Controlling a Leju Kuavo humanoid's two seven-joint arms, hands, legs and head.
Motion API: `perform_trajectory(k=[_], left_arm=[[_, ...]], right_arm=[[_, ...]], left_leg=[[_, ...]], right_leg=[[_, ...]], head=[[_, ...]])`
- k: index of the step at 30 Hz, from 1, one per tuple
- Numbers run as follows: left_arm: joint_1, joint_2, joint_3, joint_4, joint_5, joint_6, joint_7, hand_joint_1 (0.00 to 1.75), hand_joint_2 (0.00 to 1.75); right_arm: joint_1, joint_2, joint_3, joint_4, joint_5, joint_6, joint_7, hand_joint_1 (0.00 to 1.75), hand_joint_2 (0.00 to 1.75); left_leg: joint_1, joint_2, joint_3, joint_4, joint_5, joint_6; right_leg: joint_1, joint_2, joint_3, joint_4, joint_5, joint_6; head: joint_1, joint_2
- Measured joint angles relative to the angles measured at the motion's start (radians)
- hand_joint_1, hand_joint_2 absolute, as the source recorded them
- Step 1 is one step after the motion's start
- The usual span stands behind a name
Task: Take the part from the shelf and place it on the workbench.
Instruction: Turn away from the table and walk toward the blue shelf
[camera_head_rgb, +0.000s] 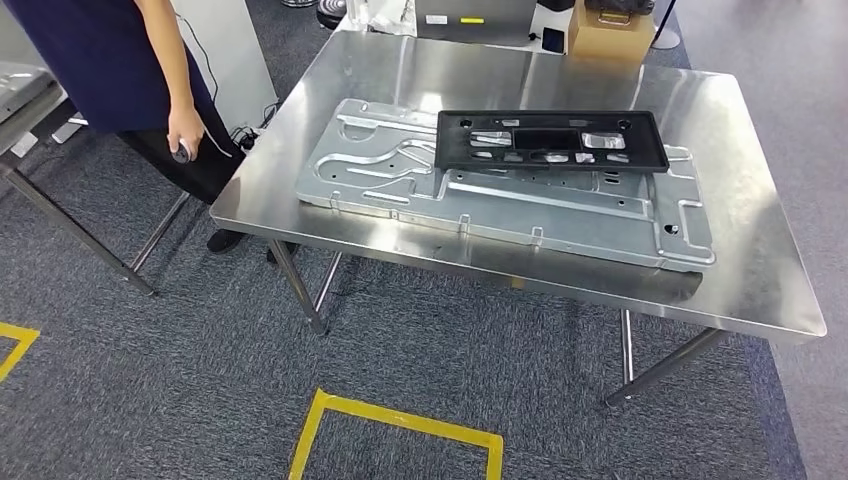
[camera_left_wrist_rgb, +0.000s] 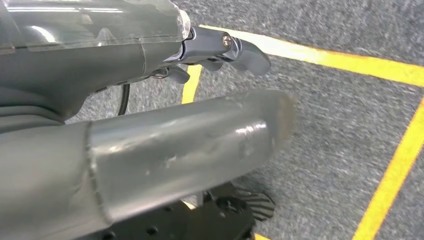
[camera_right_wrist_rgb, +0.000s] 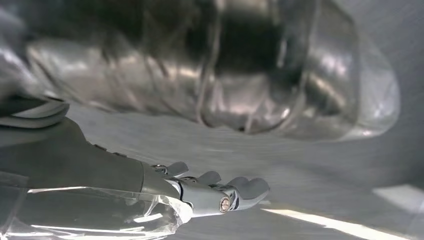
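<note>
From the head camera I see the grey carpeted floor (camera_head_rgb: 200, 350) running under everything, marked with yellow tape lines (camera_head_rgb: 395, 415) in front of me. On it stands the steel worktop (camera_head_rgb: 760, 250), a broad shiny table on thin metal legs. The biggest thing on the worktop is a stamped silver metal panel (camera_head_rgb: 560, 205) lying flat, its long side running across my view. On the far part of that panel rests the black part (camera_head_rgb: 550, 140), a flat rectangular frame with cut-outs, lying level and overlapping the panel's far edge. At the worktop's near-left corner a person in dark blue (camera_head_rgb: 100, 50) stands just beside the edge, one hand holding a small dark object. Past the far edge of the worktop I see a brown cardboard box (camera_head_rgb: 610, 30). My left hand (camera_left_wrist_rgb: 215, 50) shows in its wrist camera above the carpet and the yellow tape; its dark fingers (camera_left_wrist_rgb: 245, 52) reach out straight beside the thick grey thumb, apart and with nothing between them. My right hand (camera_right_wrist_rgb: 220, 192) shows in its own wrist camera, blurred, with fingers (camera_right_wrist_rgb: 250, 187) extended and slightly spread over a pale surface, and I see nothing held in it.
</note>
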Motion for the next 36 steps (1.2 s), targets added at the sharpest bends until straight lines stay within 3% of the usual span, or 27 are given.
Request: perform_trajectory(k=[1,3,5,6,7,8,10,11,13,16,18,20,21,22,23,24,26,28,30,32,34,36], left_arm=[[0.002,-0.002,0.002,0.0,-0.001,0.003,-0.001,0.0,0.0],[0.003,-0.005,0.005,-0.001,-0.002,0.007,-0.002,0.0,0.0],[0.004,-0.005,0.007,-0.002,-0.002,0.008,-0.002,0.0,0.0],[0.004,-0.006,0.007,-0.002,-0.002,0.008,-0.002,0.0,0.0],[0.004,-0.006,0.008,-0.002,-0.002,0.008,-0.002,0.0,0.0],[0.004,-0.006,0.01,-0.002,-0.003,0.008,-0.002,0.0,0.0],[0.002,-0.007,0.011,-0.002,-0.006,0.008,-0.002,0.0,0.0],[0.0,-0.007,0.011,-0.002,-0.009,0.008,-0.001,0.0,0.0],[-0.002,-0.007,0.011,-0.002,-0.016,0.008,0.002,0.0,0.0],[-0.002,-0.002,0.011,-0.002,-0.023,0.008,0.009,0.0,0.0],[-0.003,0.001,0.011,-0.002,-0.025,0.007,0.012,0.0,0.0],[-0.003,0.002,0.011,-0.002,-0.029,0.007,0.014,0.0,0.0],[-0.002,0.003,0.011,-0.002,-0.031,0.007,0.015,0.0,0.0],[-0.001,0.004,0.011,-0.002,-0.034,0.007,0.015,0.0,0.0],[0.0,0.005,0.011,-0.002,-0.036,0.007,0.015,0.0,0.0],[0.0,0.006,0.011,-0.002,-0.037,0.007,0.015,0.0,0.0],[-0.004,0.008,0.011,-0.002,-0.038,0.007,0.015,0.0,0.0],[-0.006,0.009,0.011,-0.002,-0.038,0.007,0.015,0.0,0.0],[-0.002,0.009,0.011,-0.002,-0.038,0.007,0.015,0.0,0.0],[-0.001,0.009,0.011,-0.002,-0.04,0.007,0.016,0.0,0.0],[-0.003,0.008,0.01,-0.002,-0.044,0.007,0.017,0.0,0.0],[-0.005,0.008,0.01,-0.002,-0.046,0.009,0.024,0.0,0.0]], right_arm=[[-0.014,0.003,-0.055,0.053,0.006,-0.008,0.028,0.0,0.0],[-0.037,0.006,-0.148,0.154,0.024,-0.027,0.085,0.0,0.0],[-0.059,0.007,-0.22,0.241,0.047,-0.041,0.147,0.0,0.0],[-0.069,0.007,-0.25,0.279,0.061,-0.046,0.18,0.0,0.0],[-0.079,0.007,-0.277,0.314,0.074,-0.05,0.212,0.0,0.0],[-0.088,0.007,-0.301,0.344,0.088,-0.053,0.241,0.0,0.0],[-0.102,0.007,-0.337,0.397,0.118,-0.05,0.291,0.0,0.0],[-0.108,0.007,-0.35,0.421,0.134,-0.044,0.313,0.0,0.0],[-0.119,0.007,-0.366,0.461,0.163,-0.026,0.344,0.0,0.0],[-0.135,0.004,-0.376,0.5,0.196,0.001,0.364,0.0,0.0],[-0.141,0.002,-0.378,0.519,0.21,0.015,0.367,0.0,0.0],[-0.144,0.0,-0.379,0.533,0.228,0.035,0.367,0.0,0.0],[-0.145,-0.001,-0.379,0.54,0.238,0.048,0.367,0.0,0.0],[-0.147,-0.003,-0.379,0.546,0.248,0.059,0.366,0.0,0.0],[-0.149,-0.004,-0.379,0.552,0.257,0.069,0.366,0.0,0.0],[-0.152,-0.005,-0.379,0.558,0.264,0.075,0.366,0.0,0.0],[-0.156,-0.006,-0.379,0.566,0.271,0.08,0.366,0.0,0.0],[-0.16,-0.007,-0.379,0.571,0.272,0.081,0.366,0.0,0.0],[-0.166,-0.008,-0.379,0.575,0.272,0.081,0.366,0.0,0.0],[-0.168,-0.01,-0.379,0.577,0.274,0.082,0.367,0.0,0.0],[-0.166,-0.012,-0.379,0.581,0.284,0.088,0.372,0.0,0.0],[-0.165,-0.014,-0.379,0.586,0.301,0.093,0.387,0.0,0.0]], left_leg=[[0.003,0.002,-0.005,-0.003,0.009,0.009],[0.006,0.005,-0.021,-0.004,0.025,0.02],[0.006,0.003,-0.043,0.002,0.038,0.022],[0.006,0.0,-0.053,0.006,0.043,0.02],[0.007,-0.005,-0.061,0.012,0.046,0.017],[0.009,-0.012,-0.068,0.019,0.049,0.015],[0.01,-0.026,-0.084,0.035,0.05,0.007],[0.01,-0.034,-0.092,0.043,0.051,0.001],[0.009,-0.048,-0.106,0.052,0.056,-0.013],[0.014,-0.055,-0.122,0.07,0.047,-0.031],[0.017,-0.032,-0.162,0.159,-0.01,-0.04],[0.019,-0.015,-0.218,0.29,-0.073,-0.048],[0.019,-0.012,-0.232,0.331,-0.085,-0.05],[0.019,-0.01,-0.227,0.333,-0.077,-0.05],[0.019,-0.005,-0.201,0.294,-0.052,-0.049],[0.019,0.008,-0.158,0.222,-0.019,-0.046],[0.012,0.042,-0.088,0.088,0.019,-0.036],[0.005,0.053,-0.075,0.047,0.022,-0.024],[0.007,0.035,-0.079,0.041,0.032,-0.01],[0.012,0.019,-0.081,0.033,0.046,0.005],[0.013,0.003,-0.09,0.032,0.057,0.016],[0.011,-0.016,-0.1,0.036,0.062,0.019]], right_leg=[[-0.001,0.003,-0.007,0.018,-0.018,0.006],[-0.006,0.01,-0.043,0.115,-0.096,0.018],[-0.012,0.011,-0.082,0.244,-0.172,0.027],[-0.015,0.011,-0.082,0.272,-0.184,0.03],[-0.018,0.012,-0.06,0.261,-0.177,0.032],[-0.022,0.014,-0.02,0.211,-0.155,0.034],[-0.027,0.043,0.071,0.071,-0.117,0.034],[-0.028,0.056,0.097,0.024,-0.11,0.03],[-0.023,0.066,0.107,0.001,-0.112,0.021],[-0.025,0.036,0.104,-0.007,-0.101,-0.003],[-0.025,0.013,0.1,-0.012,-0.094,-0.017],[-0.02,-0.009,0.094,-0.012,-0.091,-0.022],[-0.019,-0.021,0.091,-0.011,-0.09,-0.023],[-0.018,-0.032,0.089,-0.01,-0.09,-0.023],[-0.017,-0.042,0.088,-0.008,-0.089,-0.023],[-0.017,-0.052,0.088,-0.006,-0.09,-0.022],[-0.013,-0.069,0.088,-0.001,-0.09,-0.016],[-0.009,-0.084,0.088,0.001,-0.088,-0.005],[-0.009,-0.091,0.09,0.0,-0.087,0.008],[-0.012,-0.056,0.077,0.034,-0.118,0.019],[-0.014,-0.007,0.029,0.144,-0.19,0.024],[-0.015,0.008,-0.02,0.26,-0.238,0.025]], head=[[0.0,0.0],[0.001,0.0],[0.001,0.0],[0.001,0.0],[0.001,0.0],[0.001,0.0],[0.001,0.0],[0.001,0.0],[0.0,0.0],[-0.001,0.0],[-0.001,0.0],[-0.002,0.0],[-0.002,0.0],[-0.002,0.0],[-0.002,0.0],[-0.002,0.0],[-0.002,0.0],[-0.002,0.0],[-0.001,0.0],[-0.001,0.0],[-0.001,0.0],[-0.001,0.0]])
